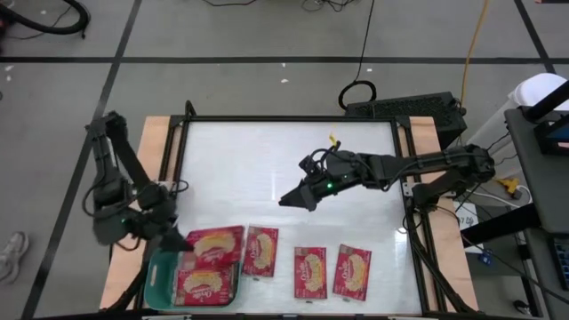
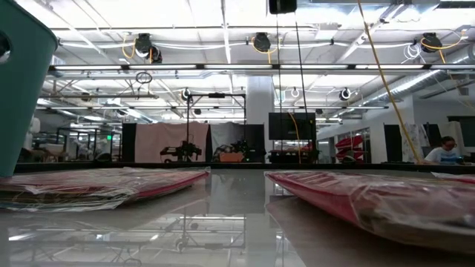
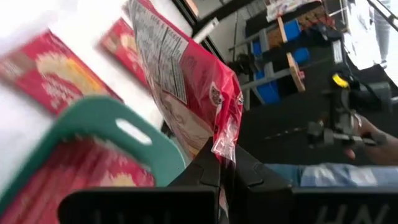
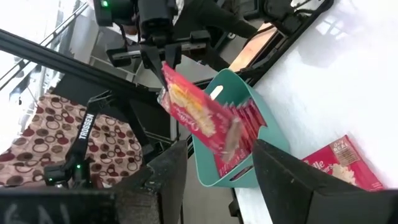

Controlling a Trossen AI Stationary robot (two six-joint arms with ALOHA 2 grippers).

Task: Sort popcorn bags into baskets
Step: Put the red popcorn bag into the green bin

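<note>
1. The table [image 1: 293,160] is carrying the whole job, which looks partly done: three popcorn bags [image 1: 310,271] are lying loose near its front edge, awaiting sorting.
2. The teal basket [image 1: 158,277] is sitting at the front left corner, already holding at least one packet [image 1: 204,284].
3. The right gripper [image 1: 292,199] is hovering over mid-table, fingers partly open and carrying nothing, well apart from the loose bags.
4. The left gripper [image 3: 222,177] is pinching one held bag [image 3: 186,87] by its edge seam, jaws closed narrowly on it; the bag is hanging tilted just above the basket's rim, seemingly about to drop in.
</note>
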